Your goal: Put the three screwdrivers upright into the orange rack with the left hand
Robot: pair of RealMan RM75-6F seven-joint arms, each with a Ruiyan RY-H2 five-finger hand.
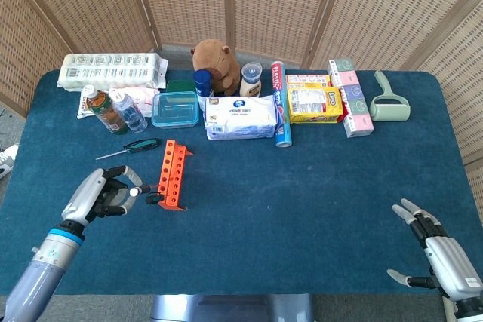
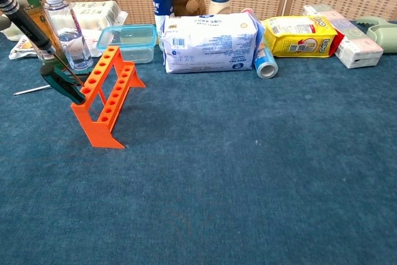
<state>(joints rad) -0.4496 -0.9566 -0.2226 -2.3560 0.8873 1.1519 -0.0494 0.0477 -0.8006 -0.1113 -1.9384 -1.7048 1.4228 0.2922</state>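
Left hand gripping a black-handled screwdriver just beside the orange rack, another screwdriver lying on the blue surface behind, right hand open, fingers spread

Silver-grey shelled left hand with black finger links, teal-ringed wrist, grey forearm; right hand likewise silver-grey with black links.

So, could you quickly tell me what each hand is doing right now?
Left hand: holding a black-handled screwdriver beside the orange rack.
Right hand: open, holding nothing.
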